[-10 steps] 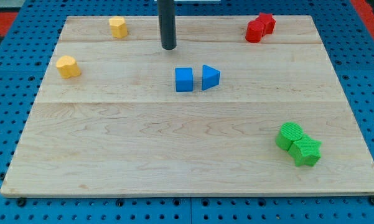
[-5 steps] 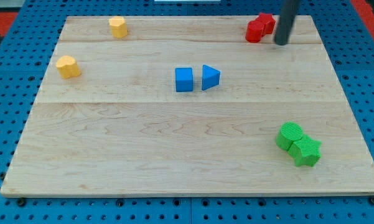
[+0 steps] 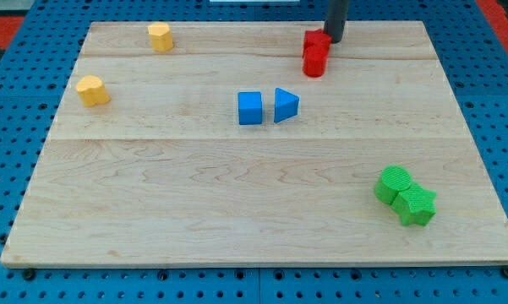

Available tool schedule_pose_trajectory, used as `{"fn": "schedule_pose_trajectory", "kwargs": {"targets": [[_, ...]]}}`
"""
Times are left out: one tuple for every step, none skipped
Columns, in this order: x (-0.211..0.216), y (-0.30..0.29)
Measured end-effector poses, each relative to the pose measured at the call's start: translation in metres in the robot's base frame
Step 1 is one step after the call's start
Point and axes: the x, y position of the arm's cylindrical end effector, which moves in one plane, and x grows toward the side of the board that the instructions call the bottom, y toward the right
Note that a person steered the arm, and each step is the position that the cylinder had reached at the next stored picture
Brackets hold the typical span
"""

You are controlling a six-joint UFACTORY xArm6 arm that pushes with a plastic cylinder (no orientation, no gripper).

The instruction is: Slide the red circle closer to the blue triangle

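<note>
A pale wooden board [image 3: 237, 219] was laid on a blue pegboard surface [image 3: 499, 127], which framed it on every side. Nearest the view's bottom, at the right, two green blocks [image 3: 405, 196] were found touching one another, their exact shapes hard to settle. In the middle of the board a blue cube [image 3: 249, 108] was set just beside the blue triangle [image 3: 286, 105], the triangle on the view's right of the pair. At the left, a yellow block [image 3: 92, 89] was seen near the edge, and a second yellow block [image 3: 160, 37] was placed farther up. Toward the view's top, right of centre, two red blocks were pressed together; the lower was taken for the red circle [image 3: 314, 60], the other red block [image 3: 316, 40] touching it above. My tip [image 3: 333, 40] was held against the upper red block's right side. No jaws were fitted, only the bare rod. The task was judged only partly done: the red circle lay above and slightly right of the triangle, apart from it, and a push down toward the triangle was left.
</note>
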Motion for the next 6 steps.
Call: {"fn": "schedule_pose_trajectory", "kwargs": {"targets": [[0.011,-0.023],[0.041,-0.038],[0.049,-0.033],[0.069,-0.041],[0.069,-0.006],[0.025,0.0]]}}
